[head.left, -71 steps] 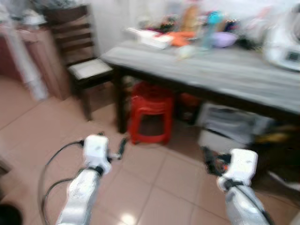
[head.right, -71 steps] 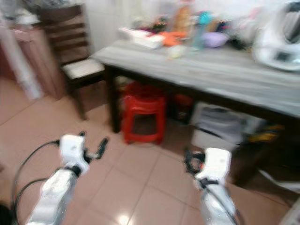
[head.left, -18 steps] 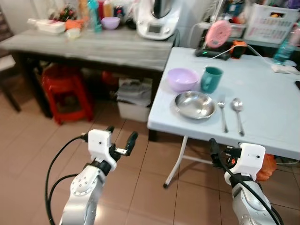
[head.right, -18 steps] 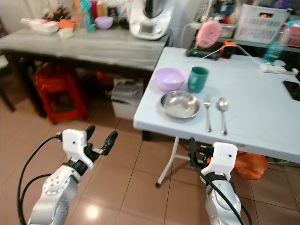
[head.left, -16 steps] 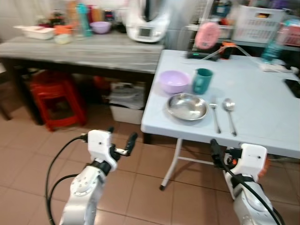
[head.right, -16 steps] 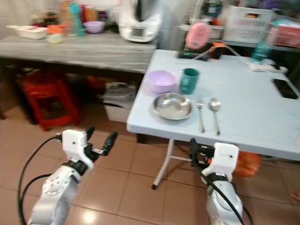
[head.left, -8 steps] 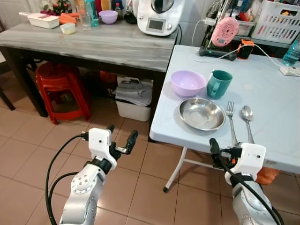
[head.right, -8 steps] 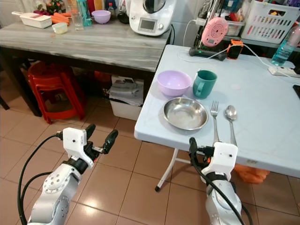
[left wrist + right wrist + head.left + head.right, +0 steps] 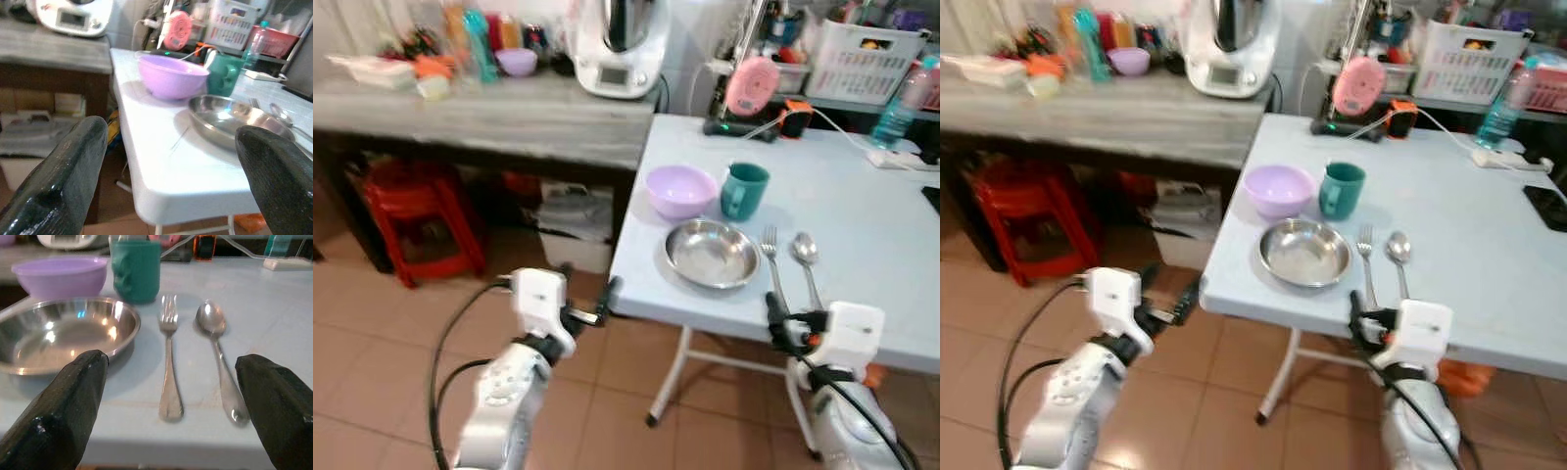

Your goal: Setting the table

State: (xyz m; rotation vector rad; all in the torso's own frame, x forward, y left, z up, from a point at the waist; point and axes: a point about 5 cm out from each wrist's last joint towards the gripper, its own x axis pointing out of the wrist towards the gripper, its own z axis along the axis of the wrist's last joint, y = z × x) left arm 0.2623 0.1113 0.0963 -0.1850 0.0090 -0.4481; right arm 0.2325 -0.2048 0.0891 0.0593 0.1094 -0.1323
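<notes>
1. Here the right tool [image 9: 1363,323] hangs at the near edge of the pale blue table [image 9: 1489,245], fingers spread, empty.
2. Just ahead of it lie the fork [image 9: 168,357] and spoon [image 9: 215,347]; steel plate [image 9: 63,335] is beside them, with the teal cup [image 9: 135,269] and purple bowl [image 9: 58,276] beyond.
3. Left tool [image 9: 587,299] is spread, empty, off the table's corner.

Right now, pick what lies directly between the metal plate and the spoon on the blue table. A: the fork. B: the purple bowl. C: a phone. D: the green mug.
A: the fork lies on the blue table just right of the metal plate, with the spoon on its far side.
</notes>
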